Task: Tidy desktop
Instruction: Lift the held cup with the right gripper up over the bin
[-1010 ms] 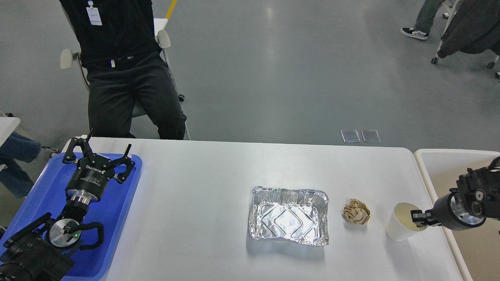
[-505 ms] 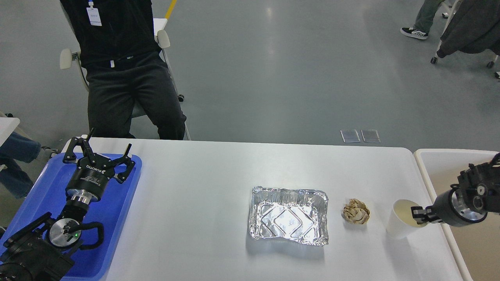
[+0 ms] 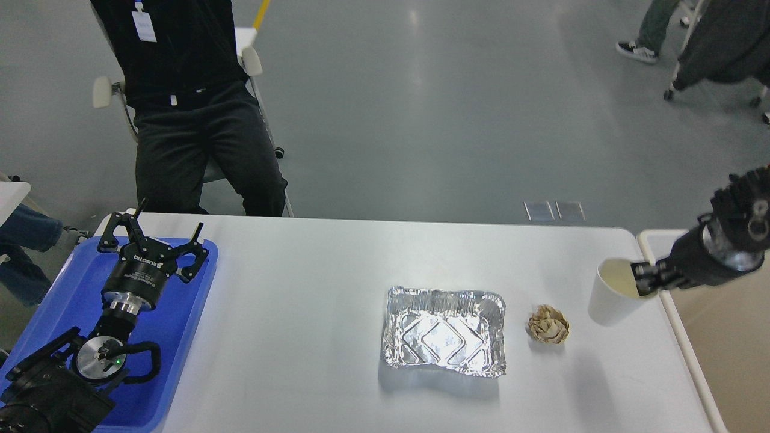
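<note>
Right hand (image 3: pixel 642 280) pinches smooth white paper cup (image 3: pixel 610 293) above glossy desktop (image 3: pixel 301 313).

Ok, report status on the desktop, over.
Right tool shut on paper cup, lifted near bin. Left tool open over blue tray. Foil tray, paper ball on desktop.

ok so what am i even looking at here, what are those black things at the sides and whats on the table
This is one picture from a camera in a robot's head, looking down over a white desktop. The black things are its two arms. The left gripper, fingers spread open, hangs over a blue tray. The right gripper pinches the rim of a white paper cup, tilted near the table's right edge beside a cream bin. On the table lie an empty foil tray and a crumpled brown paper ball. A person sits behind the table.
</note>
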Available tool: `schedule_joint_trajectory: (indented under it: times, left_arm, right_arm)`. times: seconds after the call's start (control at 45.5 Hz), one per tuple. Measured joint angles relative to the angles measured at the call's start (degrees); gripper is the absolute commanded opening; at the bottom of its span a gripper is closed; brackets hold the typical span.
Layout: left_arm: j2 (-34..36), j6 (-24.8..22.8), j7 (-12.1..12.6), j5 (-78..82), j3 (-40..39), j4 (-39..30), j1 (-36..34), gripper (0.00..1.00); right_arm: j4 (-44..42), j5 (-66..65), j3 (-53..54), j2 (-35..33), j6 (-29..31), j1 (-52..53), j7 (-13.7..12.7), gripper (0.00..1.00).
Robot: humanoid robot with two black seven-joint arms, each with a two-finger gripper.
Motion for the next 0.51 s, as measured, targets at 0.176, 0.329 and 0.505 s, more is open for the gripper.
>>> schedule_joint_trajectory:
  times: [0.176, 0.329, 0.505]
  left_arm:
    - [0.01, 0.00, 0.00, 0.00, 0.00, 0.02, 0.00, 0.99]
    - [-0.01, 0.00, 0.00, 0.00, 0.00, 0.01, 0.00, 0.99]
    - [0.00, 0.00, 0.00, 0.00, -0.01, 0.00, 0.01, 0.99]
  right_arm:
    - [3.49, 0.09, -0.88, -0.05, 5.36, 8.73, -0.10, 0.00]
    - [5.62, -0.03, -1.23, 0.03, 9.33, 15.57, -0.12, 0.00]
    - [6.78, -0.05, -1.30, 0.09, 13.39, 23.42, -0.10, 0.00]
